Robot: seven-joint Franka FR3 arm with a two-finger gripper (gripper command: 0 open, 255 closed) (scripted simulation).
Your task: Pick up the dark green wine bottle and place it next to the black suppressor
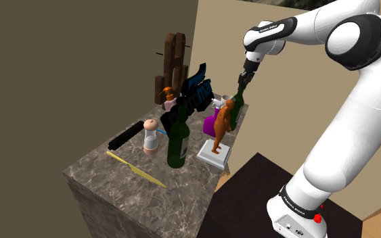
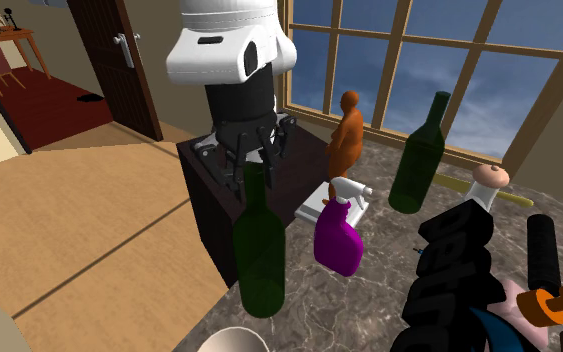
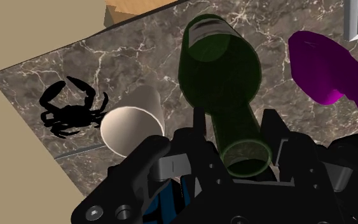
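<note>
Two dark green wine bottles stand on the marble tabletop. My black gripper comes down on the one nearest the stand, and its fingers are open around the neck just under the mouth. Its base rests on the marble. The other bottle stands free. The black suppressor, a ribbed rod, lies flat at the table's far side from the arm.
Near the bottle between my fingers are a purple spray bottle, an orange figure on a white base, a white cup and a black crab. A tan-capped shaker, a yellow blade and a black-blue object crowd the middle.
</note>
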